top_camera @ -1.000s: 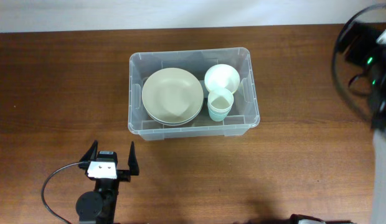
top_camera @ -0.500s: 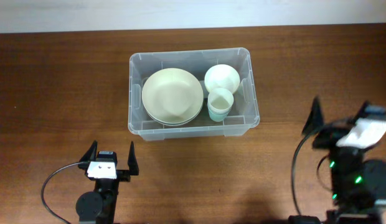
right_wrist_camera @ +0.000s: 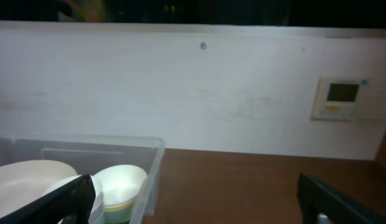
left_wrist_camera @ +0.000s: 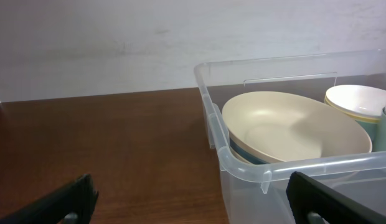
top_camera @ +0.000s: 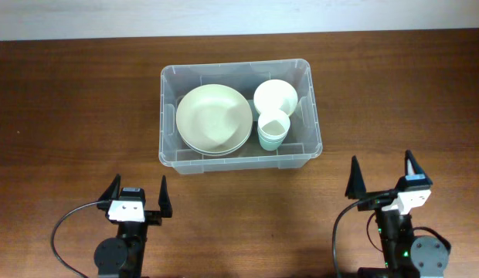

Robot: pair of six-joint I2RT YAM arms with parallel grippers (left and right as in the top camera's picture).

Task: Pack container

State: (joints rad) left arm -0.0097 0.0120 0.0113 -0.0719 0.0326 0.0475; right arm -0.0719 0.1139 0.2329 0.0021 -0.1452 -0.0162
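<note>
The clear plastic container (top_camera: 171,75) sits at the table's middle back. Inside lie stacked cream plates (top_camera: 214,119) at left, a white bowl (top_camera: 275,96) at back right and stacked pale green cups (top_camera: 273,128) at front right. My left gripper (top_camera: 137,193) is open and empty near the front edge, left of the container. My right gripper (top_camera: 382,174) is open and empty at the front right. The left wrist view shows the container's corner (left_wrist_camera: 243,168) and the plates (left_wrist_camera: 292,127). The right wrist view shows the container's wall (right_wrist_camera: 152,168) and the bowl (right_wrist_camera: 121,180).
The brown wooden table (top_camera: 77,116) surrounds the container. A white wall (right_wrist_camera: 180,87) with a small thermostat panel (right_wrist_camera: 341,98) stands behind the table. Black cables loop beside both arm bases.
The right arm has swung from the far right back of the table down to the front right, its gripper now open and pointing at the back wall. The left arm has not moved.
</note>
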